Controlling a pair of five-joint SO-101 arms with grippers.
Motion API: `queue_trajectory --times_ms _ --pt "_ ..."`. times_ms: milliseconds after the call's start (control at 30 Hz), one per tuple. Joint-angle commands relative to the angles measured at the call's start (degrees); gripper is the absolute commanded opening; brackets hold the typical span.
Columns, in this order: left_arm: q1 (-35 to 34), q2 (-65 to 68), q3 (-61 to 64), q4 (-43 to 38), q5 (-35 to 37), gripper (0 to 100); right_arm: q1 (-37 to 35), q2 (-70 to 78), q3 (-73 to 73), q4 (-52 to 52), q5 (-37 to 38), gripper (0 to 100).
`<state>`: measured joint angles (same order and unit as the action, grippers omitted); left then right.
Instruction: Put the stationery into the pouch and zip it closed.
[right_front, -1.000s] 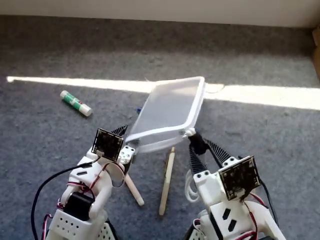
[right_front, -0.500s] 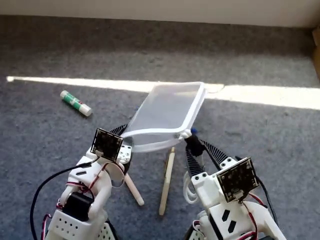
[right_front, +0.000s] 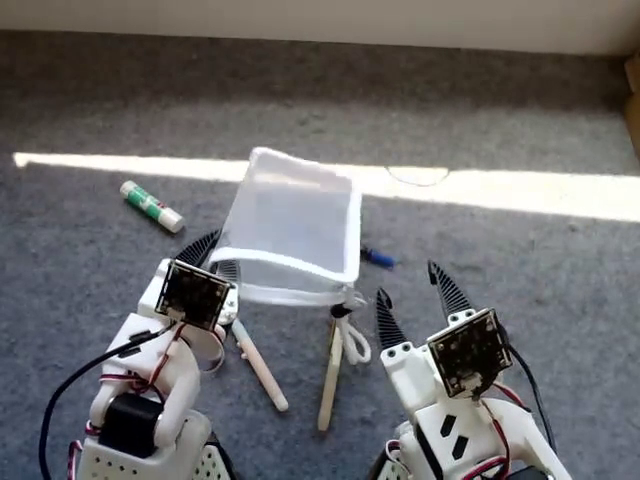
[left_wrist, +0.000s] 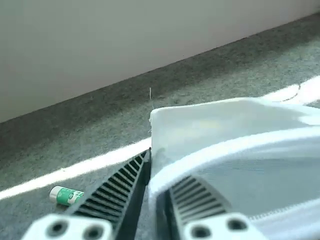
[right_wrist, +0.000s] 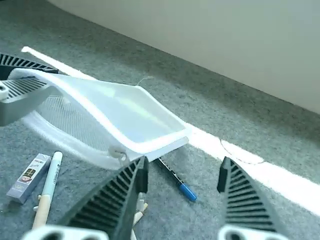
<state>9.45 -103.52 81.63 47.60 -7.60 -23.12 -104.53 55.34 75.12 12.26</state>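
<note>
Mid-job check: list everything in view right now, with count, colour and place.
pouch: 1, white mesh, mid-carpet, one edge clamped in the left tool
glue stick: 1, white and green, on the carpet, apart from the pouch on its left
blue pen: 1, blue, at the pouch's right edge, partly under it
cream pen: 1, cream, between the arms
pale stick: 1, grey-white to cream, beside the left arm; kind unclear
cord: 1, white, at the pouch's near corner
carpet: 1, grey, crossed by a sunlit stripe
left tool: 1, black fingers, shut on the pouch
right tool: 1, black fingers, open, holding nothing
</note>
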Motion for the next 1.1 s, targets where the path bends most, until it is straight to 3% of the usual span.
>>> queue_trajectory --times_ms 0,133,700,867,1067 --pt "-0.92 -0.13 -6.64 3.69 -0.53 1 3.91 0.57 -0.04 -0.48 0.35 21.7" --pt "-2.24 -0.04 -9.98 6.24 -3.16 1 7.34 0.57 0.04 -1.19 0.26 21.7" --pt "-14.64 1.36 -21.76 14.86 -5.01 1 7.6 0.66 9.19 -7.96 0.26 21.7" --pt "-16.92 14.29 -27.47 15.12 -4.57 1 7.6 0.66 9.45 -7.96 0.26 21.7" --pt "-17.01 30.99 -40.92 21.19 -1.14 1 7.6 0.66 9.54 -7.96 0.35 21.7"
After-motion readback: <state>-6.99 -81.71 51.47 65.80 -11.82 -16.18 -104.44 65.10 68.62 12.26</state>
